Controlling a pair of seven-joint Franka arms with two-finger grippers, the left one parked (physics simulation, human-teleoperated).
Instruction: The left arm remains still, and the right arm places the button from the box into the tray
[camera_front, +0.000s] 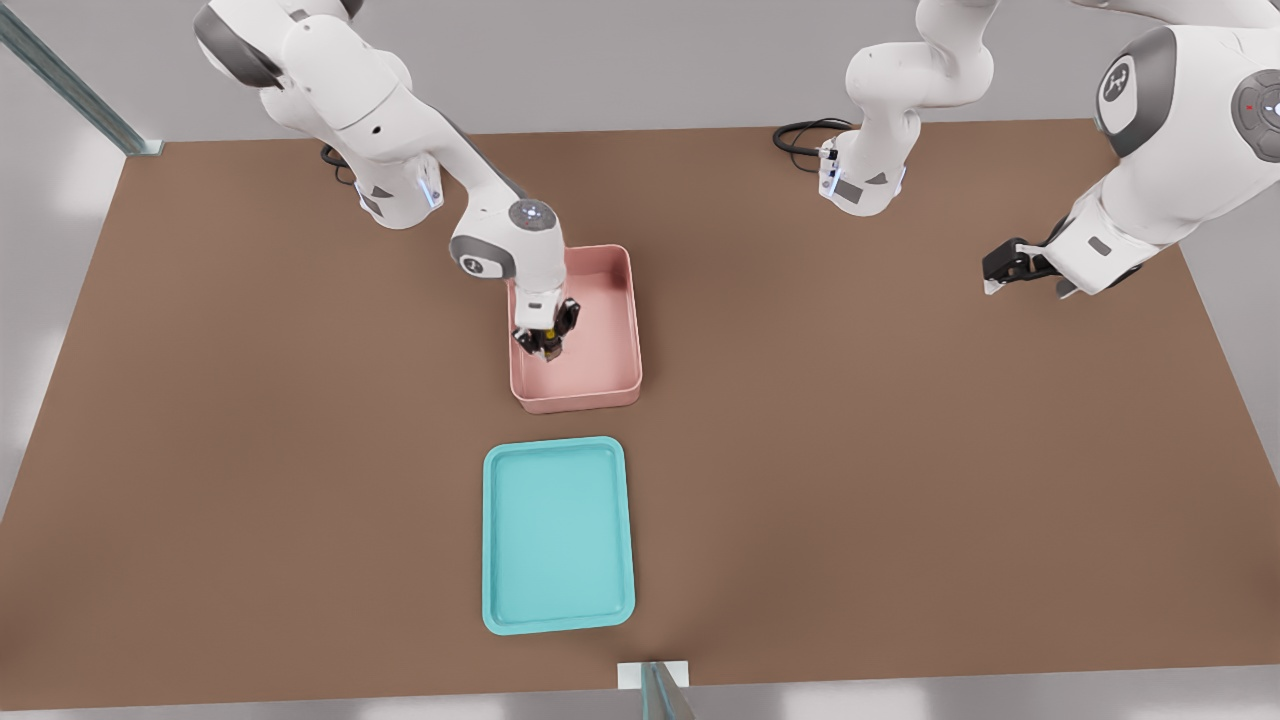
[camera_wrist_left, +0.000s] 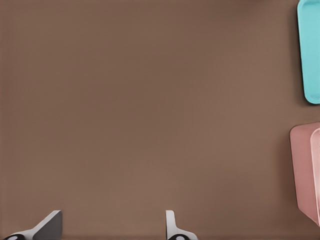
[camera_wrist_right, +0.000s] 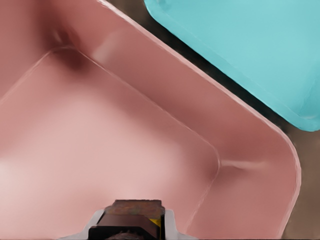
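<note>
Room: bare table (camera_front: 900, 480) is left around box (camera_front: 630, 330) and tray (camera_front: 557, 535), set apart by a gap | Gripper (camera_front: 549, 345): lowered inside the box near its wall, clamped on button (camera_front: 551, 347) | Tray: nothing is held.

- Right arm (camera_front: 400, 110): white glossy shell links, rounded, with grey panels at the joints.
- Round grey cap on its wrist joint with a small light dot in the centre; a dark mark on the grey band below.
- Blue-lit strip on the base (camera_front: 395, 195) housing; black cable behind it.
- The gripper (camera_front: 547, 345): black body under a white flange, pale fingers in the right wrist view.
- Left arm (camera_front: 1160, 130): same build, white logo on grey panel, black coiled cable at base.
</note>
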